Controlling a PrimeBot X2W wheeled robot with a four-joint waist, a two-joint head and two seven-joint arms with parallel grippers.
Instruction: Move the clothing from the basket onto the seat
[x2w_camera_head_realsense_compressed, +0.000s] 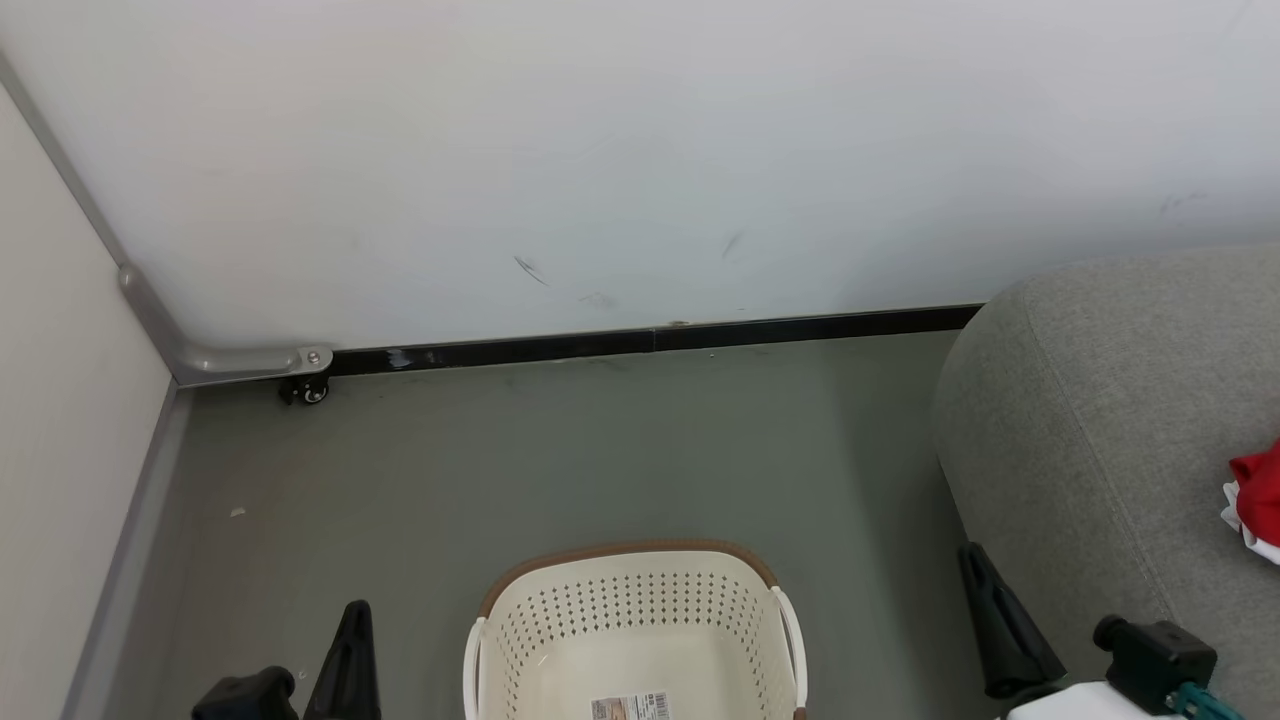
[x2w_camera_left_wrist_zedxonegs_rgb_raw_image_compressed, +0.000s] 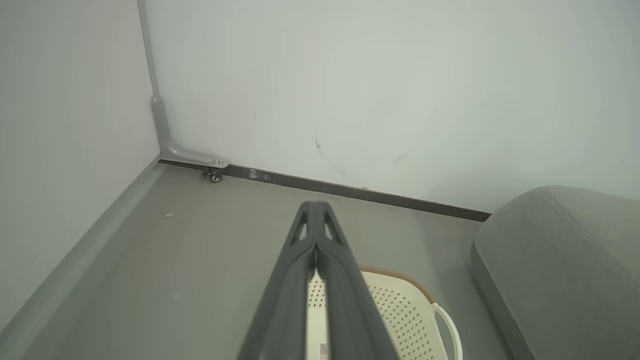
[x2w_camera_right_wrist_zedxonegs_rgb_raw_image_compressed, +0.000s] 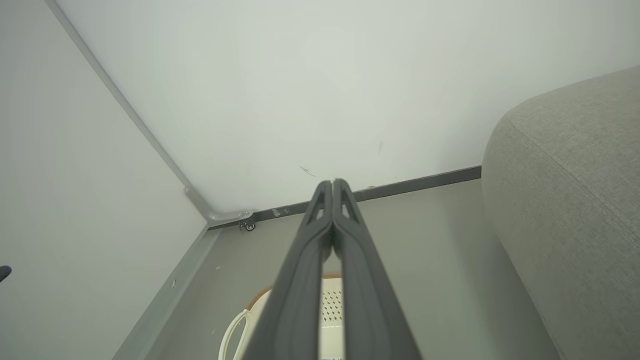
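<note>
On the grey seat, far at the right edge of the head view, lies the clothing, a red lump with a bit of white on it (only a small part of it is inside the picture). It sits well apart from both grippers.

The right gripper is low at the right, near the side of the seat, and the clothing is up and to the right of it. Its two dark fingers are pressed together and hold nothing. The left gripper is low at the left, on the other side of the basket, far from the clothing. Its fingers are pressed together too, with nothing between them.

The cream basket stands on the floor between the two grippers, near the seat but not touching it. Its bare bottom shows a label.

The floor is flat and grey-green. A white wall stands behind, with a black strip along its foot. At the left corner a grey metal bar bends along the wall, and a little wheel sits under it.
</note>
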